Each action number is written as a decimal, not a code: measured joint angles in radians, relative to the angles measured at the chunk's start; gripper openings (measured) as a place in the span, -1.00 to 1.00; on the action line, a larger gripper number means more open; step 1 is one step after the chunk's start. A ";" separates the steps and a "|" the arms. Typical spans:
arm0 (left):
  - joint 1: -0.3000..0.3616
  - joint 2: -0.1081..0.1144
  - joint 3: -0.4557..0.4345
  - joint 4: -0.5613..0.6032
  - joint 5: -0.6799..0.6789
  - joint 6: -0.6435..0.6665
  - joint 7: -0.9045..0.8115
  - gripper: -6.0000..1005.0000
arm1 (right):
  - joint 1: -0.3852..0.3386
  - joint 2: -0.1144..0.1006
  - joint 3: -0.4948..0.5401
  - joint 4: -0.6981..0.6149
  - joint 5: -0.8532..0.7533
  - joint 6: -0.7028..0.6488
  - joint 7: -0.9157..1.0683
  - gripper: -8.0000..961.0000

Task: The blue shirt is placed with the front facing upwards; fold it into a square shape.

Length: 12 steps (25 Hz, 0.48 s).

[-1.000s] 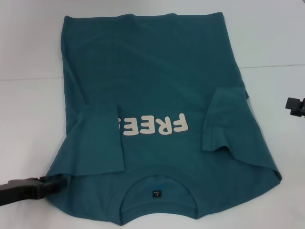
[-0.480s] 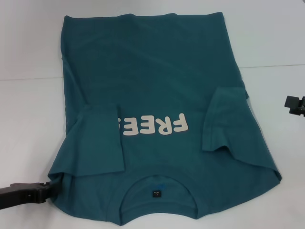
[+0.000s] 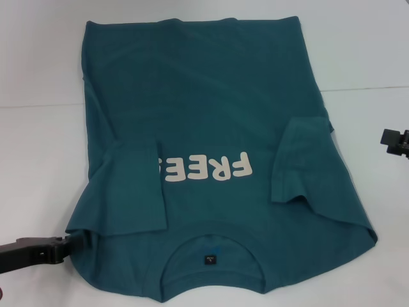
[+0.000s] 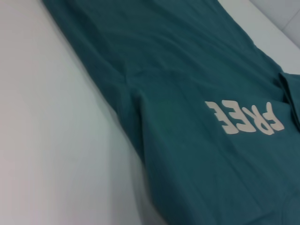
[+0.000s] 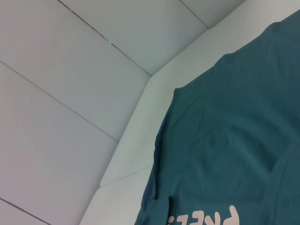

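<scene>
The left claw sits low at the near left, its tip at the shoulder corner of the blue shirt. A second ago it pressed in against that corner a little higher; half a second ago it had dropped back and outward; now it has nudged in again, touching or all but touching the fabric edge. I cannot tell from the head view whether its fingers are spread or closed — they read as one dark wedge.

The shirt itself has not shifted. It lies front up on the white surface, collar nearest the robot, hem far, the cream "FREE" lettering across the middle. Both sleeves are already folded in over the chest: the left sleeve covers the end of the lettering, the right sleeve lies just beside it.

The right claw rests at the far right edge, off the cloth — unmoved, its opening unreadable.

By my reading, the sleeve folds are done and the left claw is resettling for a grip on the shoulder corner.
</scene>
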 joint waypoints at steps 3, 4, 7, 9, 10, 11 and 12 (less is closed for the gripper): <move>-0.003 0.001 0.001 0.001 -0.001 0.006 -0.002 -0.91 | -0.003 0.000 0.004 0.000 0.002 0.000 0.000 0.40; -0.003 0.001 0.001 0.002 -0.001 0.010 -0.003 -0.92 | -0.004 0.000 0.007 0.000 0.002 -0.001 0.001 0.40; -0.001 0.002 -0.010 0.017 -0.002 0.036 -0.010 -0.92 | -0.006 -0.003 0.012 0.000 -0.001 -0.010 0.001 0.40; 0.004 0.002 -0.016 0.035 -0.002 0.057 -0.017 -0.92 | -0.007 -0.010 0.008 -0.001 -0.005 -0.020 0.007 0.40; 0.009 0.001 -0.018 0.048 -0.002 0.069 -0.021 -0.92 | -0.008 -0.012 0.007 -0.004 -0.012 -0.025 0.012 0.40; 0.012 0.001 -0.018 0.057 -0.002 0.075 -0.024 -0.92 | -0.007 -0.015 0.007 -0.010 -0.025 -0.031 0.022 0.40; 0.016 0.000 -0.018 0.067 -0.002 0.083 -0.027 -0.92 | -0.007 -0.017 0.008 -0.014 -0.033 -0.034 0.028 0.40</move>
